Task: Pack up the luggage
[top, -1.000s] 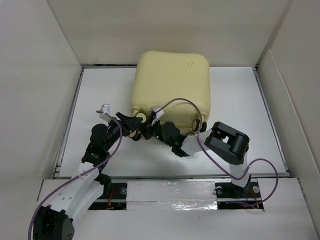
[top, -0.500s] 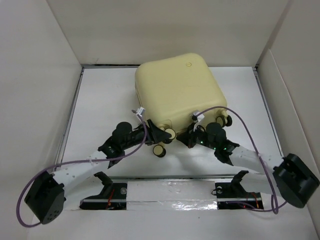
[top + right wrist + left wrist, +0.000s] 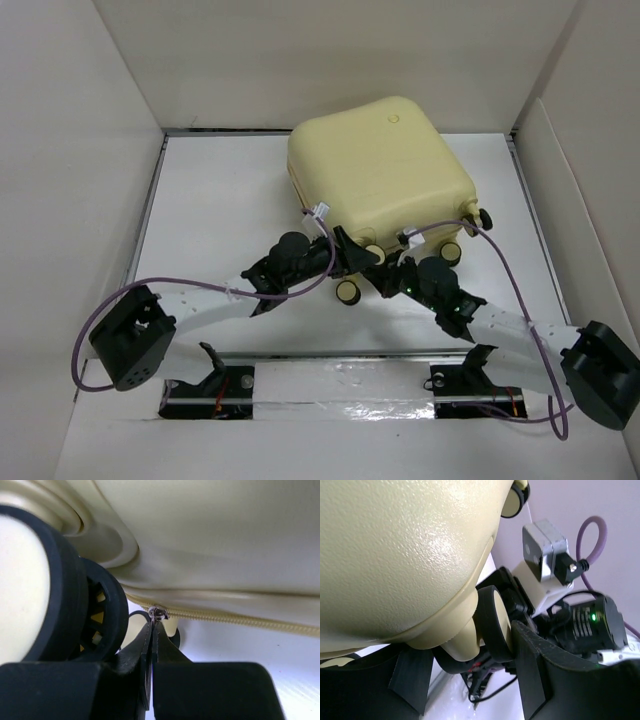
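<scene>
**Luggage at the back, my two arms at its near edge**

The luggage [image 3: 380,170] lies on the counter [image 3: 210,200], right of centre and toward the back, with its wheeled end facing me. My left fingers [image 3: 535,670] sit at its near-left corner, one on each side of a wheel [image 3: 495,625] (a second wheel [image 3: 348,292] stands just in front). My right fingers [image 3: 130,652], just right of them, meet below the seam at the zipper pull [image 3: 159,613].

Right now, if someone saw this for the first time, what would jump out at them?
A big pale-yellow suitcase sits skewed toward the back of the white table. At its near, wheeled edge the right gripper pinches the zipper pull, and the left gripper grips a wheel.
</scene>
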Tool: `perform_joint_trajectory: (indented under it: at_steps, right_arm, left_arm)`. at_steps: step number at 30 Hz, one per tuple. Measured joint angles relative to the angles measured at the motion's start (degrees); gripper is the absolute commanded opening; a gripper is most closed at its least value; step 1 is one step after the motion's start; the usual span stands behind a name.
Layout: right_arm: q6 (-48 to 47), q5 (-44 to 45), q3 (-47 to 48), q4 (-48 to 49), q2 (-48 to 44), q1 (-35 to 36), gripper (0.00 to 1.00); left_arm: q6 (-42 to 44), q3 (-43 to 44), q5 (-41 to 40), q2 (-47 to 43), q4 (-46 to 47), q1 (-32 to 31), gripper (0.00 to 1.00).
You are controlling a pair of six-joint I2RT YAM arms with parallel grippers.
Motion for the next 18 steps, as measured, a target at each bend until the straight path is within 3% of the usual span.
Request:
perform_joint_trajectory:
  at_steps: [6,11,12,13,14,15,16,17,18]
  right_arm:
    - [4.98,10.25,0.22,5.79,5.20,4.57,0.00]
    - [7.56,13.90,1.09,18.97,15.87,6.45,0.00]
    - [7.91,14.67,1.55,21.79,18.23,6.86,0.04]
    - [8.11,15.23,1.95,23.17,19.43,7.19,0.12]
    - [8.15,15.78,2.25,23.54,19.82,7.56,0.29]
    - [8.46,16.63,2.47,23.37,19.65,8.09,0.29]
    - [8.20,16.15,2.47,21.97,18.71,8.83,0.44]
    - [8.02,15.47,2.80,21.05,17.53,10.29,0.48]
    - [7.87,15.15,3.21,20.15,16.13,11.76,0.58]
  left_arm:
    - [0.83,2.21,-0.28,2.43,-0.07,1.46,0.00]
    - [0.50,2.71,-4.39,4.04,1.49,2.10,0.00]
    - [0.48,2.71,-5.57,4.39,2.29,2.12,0.00]
    - [0.50,2.71,-6.60,4.59,2.93,2.14,0.06]
    - [0.57,2.69,-7.26,4.59,3.17,2.16,0.23]
    - [0.59,2.54,-7.56,4.31,3.34,2.19,0.33]
    - [0.52,2.12,-7.74,3.61,3.37,2.19,0.42]
    - [0.90,1.53,-8.07,2.71,3.04,2.03,0.54]
    - [1.49,0.72,-8.46,1.55,2.05,1.60,0.58]
